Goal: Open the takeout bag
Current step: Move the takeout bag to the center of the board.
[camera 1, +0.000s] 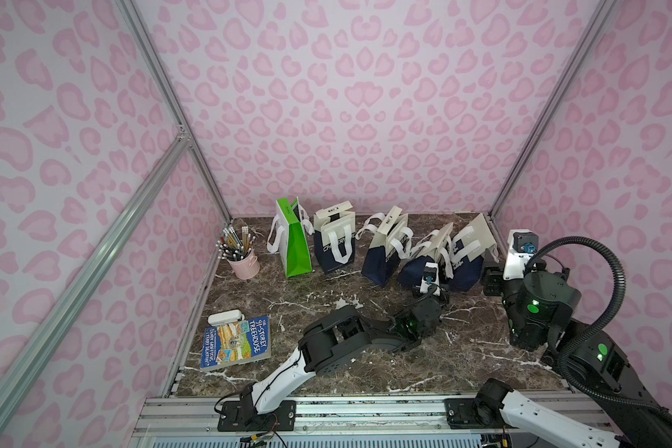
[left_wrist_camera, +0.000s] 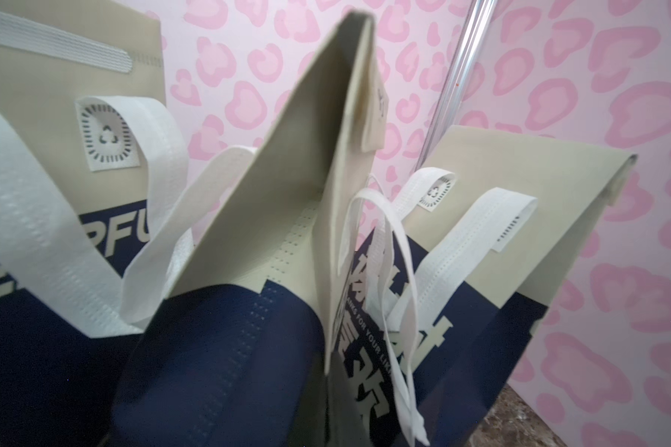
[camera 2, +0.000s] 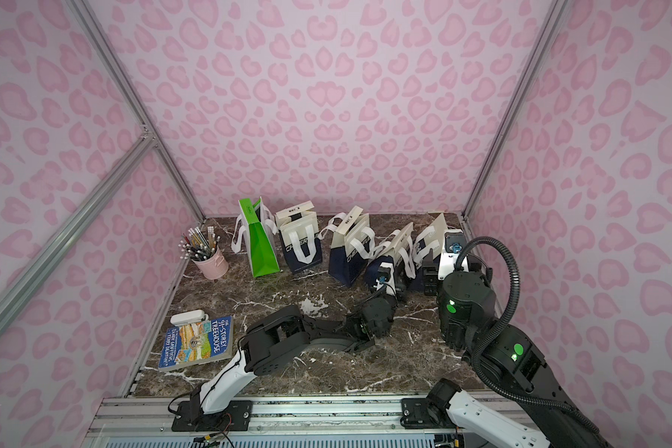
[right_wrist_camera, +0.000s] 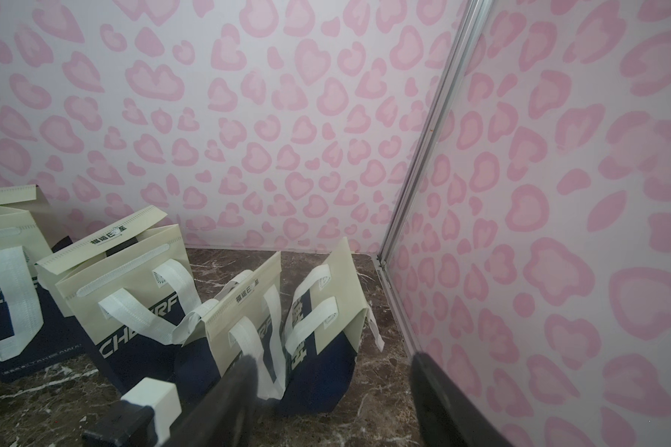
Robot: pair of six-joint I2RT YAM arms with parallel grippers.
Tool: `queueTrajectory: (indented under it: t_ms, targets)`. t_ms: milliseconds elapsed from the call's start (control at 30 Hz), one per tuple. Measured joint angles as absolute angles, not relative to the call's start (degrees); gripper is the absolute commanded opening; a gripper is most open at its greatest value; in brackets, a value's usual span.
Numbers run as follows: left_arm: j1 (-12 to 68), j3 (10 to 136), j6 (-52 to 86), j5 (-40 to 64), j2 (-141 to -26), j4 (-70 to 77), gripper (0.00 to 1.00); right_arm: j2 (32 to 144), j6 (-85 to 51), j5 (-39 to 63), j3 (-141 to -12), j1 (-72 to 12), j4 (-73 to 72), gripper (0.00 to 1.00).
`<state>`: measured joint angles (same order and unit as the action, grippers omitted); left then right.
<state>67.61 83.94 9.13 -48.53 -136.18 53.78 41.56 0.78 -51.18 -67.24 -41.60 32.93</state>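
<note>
My left jaws are clenched low at the takeout bag, fourth in the row at the bench's back. I think this anchors it, but I cannot tell if they pinch fabric. My right jaws are released nearby and must next catch the flap.

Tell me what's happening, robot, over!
Left gripper shut low at fourth takeout bag, grip hidden. Right gripper open by end bag. Fourth bag's top not open. Third bag leaning close.
</note>
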Motion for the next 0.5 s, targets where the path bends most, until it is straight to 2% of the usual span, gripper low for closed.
queueTrajectory:
  t_ms: [500]
  targets:
    - [67.4,73.0,6.5,-53.2,-129.2,56.4,0.05,38.1,5.0,-48.4,-62.8,-41.6,26.7,0.53]
